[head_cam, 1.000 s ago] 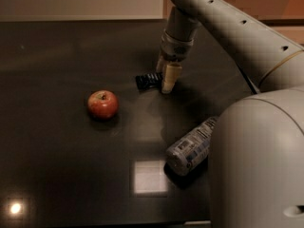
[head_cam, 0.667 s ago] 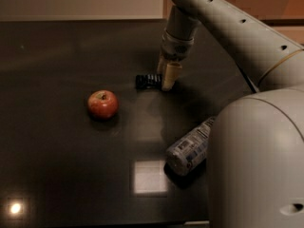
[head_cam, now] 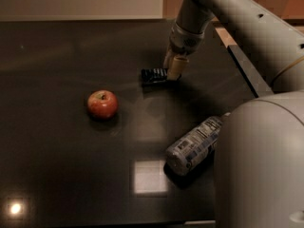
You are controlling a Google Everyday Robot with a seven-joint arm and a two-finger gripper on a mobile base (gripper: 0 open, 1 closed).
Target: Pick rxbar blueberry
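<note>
Dark glossy bench point(head_cam: 57, 51), wide top. Two items lie on it and a third is held just above it, all well apart from one another. Far centre: rxbar blueberry point(head_cam: 153, 75), dark wrapper, held just off the bench; gripper point(head_cam: 172, 70) low over the bench at the bar's right end. Left of middle: red apple point(head_cam: 102, 104), upright, stem up. Near right: clear labelled bottle point(head_cam: 194, 145) on its side, lying diagonally. Pale square glare point(head_cam: 149, 176) on the near surface; small bright spot point(head_cam: 15, 208) at the near-left corner
</note>
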